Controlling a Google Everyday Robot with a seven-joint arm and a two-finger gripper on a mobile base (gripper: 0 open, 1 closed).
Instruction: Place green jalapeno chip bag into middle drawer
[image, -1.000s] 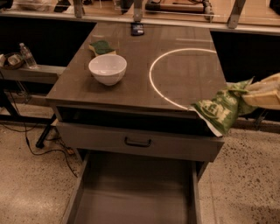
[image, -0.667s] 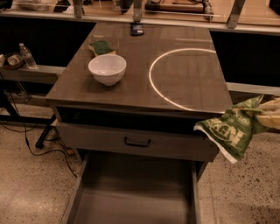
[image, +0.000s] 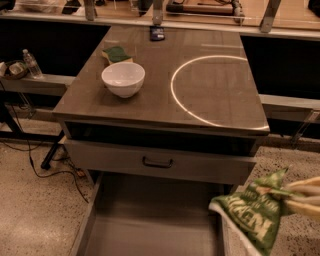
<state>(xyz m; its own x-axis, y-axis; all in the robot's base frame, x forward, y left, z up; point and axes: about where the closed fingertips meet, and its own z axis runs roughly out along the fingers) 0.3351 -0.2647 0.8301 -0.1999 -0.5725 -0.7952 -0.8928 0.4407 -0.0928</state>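
The green jalapeno chip bag (image: 252, 215) hangs at the lower right, crinkly green foil with white lettering. My gripper (image: 295, 197) comes in from the right edge and is shut on the bag's upper end. The bag hangs just right of the middle drawer (image: 150, 220), over its right wall. The drawer is pulled out, a grey metal box with a bare floor, below the cabinet front.
A grey drawer front with a black handle (image: 157, 162) sits above the open drawer. On the cabinet top stand a white bowl (image: 123, 78), a dark-green sponge (image: 116, 54) and a small dark object (image: 157, 33). A water bottle (image: 32, 63) stands on the left shelf. Cables lie on the floor at left.
My gripper has carried the bag downward from the cabinet top's right edge to the level of the open drawer, and well toward the front.
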